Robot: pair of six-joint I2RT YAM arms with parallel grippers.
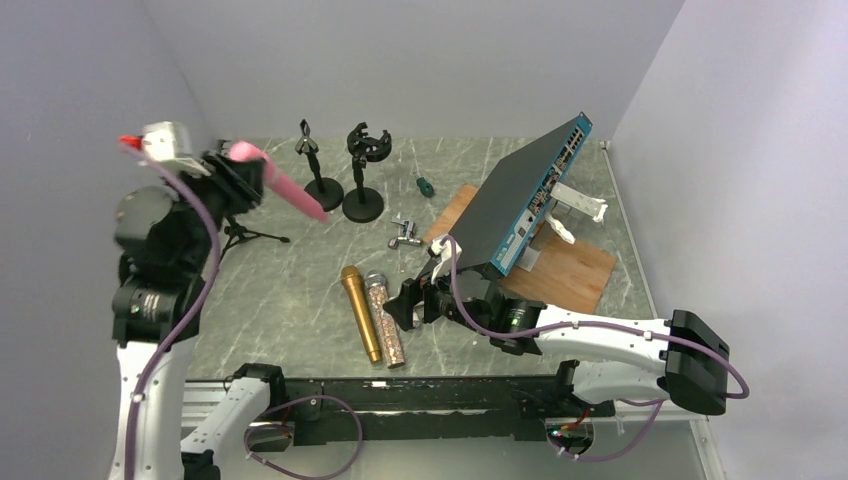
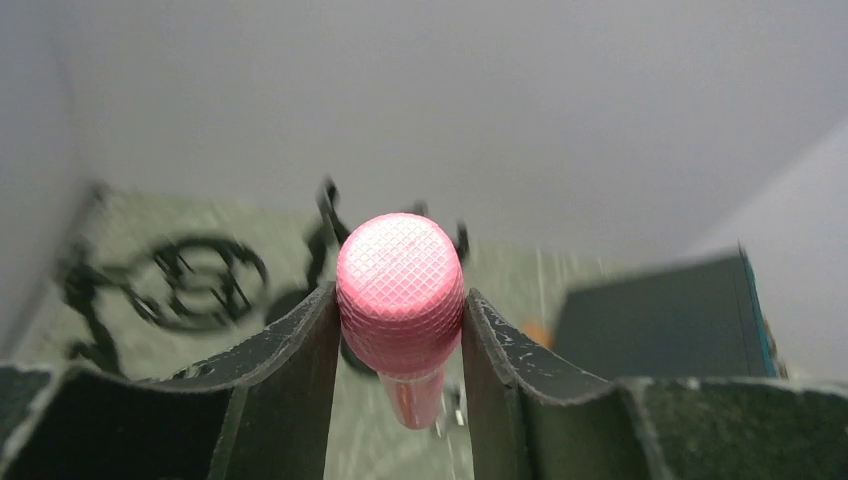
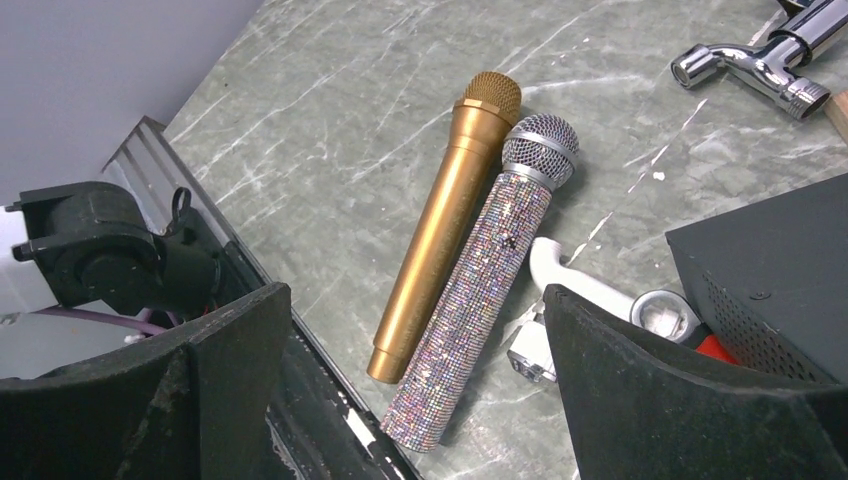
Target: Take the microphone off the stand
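Jaws of the left arm, seen from above, grip the pink microphone [image 1: 290, 188] high by the left wall, clear of two black round-based stands [image 1: 362, 205]. The left wrist view adds its cross-hatched, rounded end. The right wrist view shows wide-spread right jaws over the marbled counter [image 3: 330, 110], and a smooth gold microphone [image 3: 440, 220] touching a sequinned one [image 3: 480, 300].

right gripper [image 3: 414, 325] jaws spread wide over the grey marble table [image 3: 300, 140]. Gold microphone [image 3: 440, 230] and glitter microphone [image 3: 490, 285] lie side by side, touching, heads pointing away. Chrome tap [image 3: 760, 62] top right, dark box [image 3: 775, 265] at right edge.
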